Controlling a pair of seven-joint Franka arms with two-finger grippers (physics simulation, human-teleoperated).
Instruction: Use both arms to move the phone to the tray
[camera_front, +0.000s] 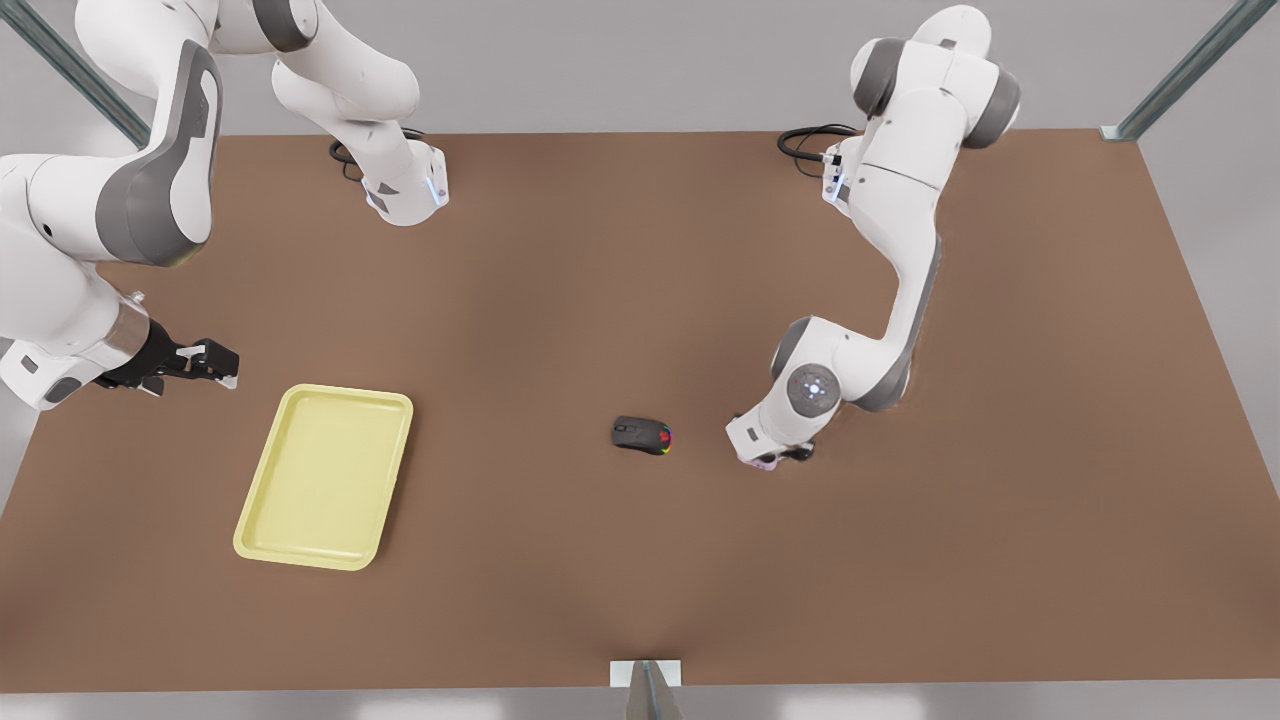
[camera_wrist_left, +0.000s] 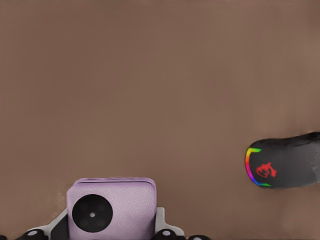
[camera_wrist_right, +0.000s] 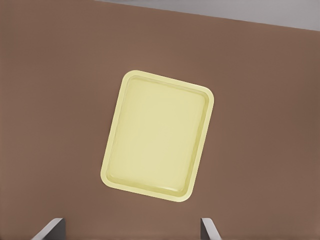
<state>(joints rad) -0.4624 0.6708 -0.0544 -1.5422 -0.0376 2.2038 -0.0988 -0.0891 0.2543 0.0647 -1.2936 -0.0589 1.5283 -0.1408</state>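
The pale pink phone (camera_wrist_left: 120, 207) is held above the brown table with a black camera circle facing up. My left gripper (camera_wrist_left: 112, 227) is shut on the phone, its fingers pressed against both sides. In the front view this gripper (camera_front: 778, 457) is low over the table at the front view's right, and a sliver of the phone (camera_front: 767, 462) shows beneath it. The pale yellow tray (camera_front: 325, 475) lies flat at the front view's left. My right gripper (camera_front: 205, 362) waits open above the table beside the tray's far corner; its wrist view looks down on the tray (camera_wrist_right: 157, 137).
A black computer mouse (camera_front: 642, 435) with rainbow lights sits just beside the left gripper, toward the tray; it also appears as the mouse (camera_wrist_left: 285, 161) in the left wrist view. Both arm bases (camera_front: 405, 190) stand at the table's far edge.
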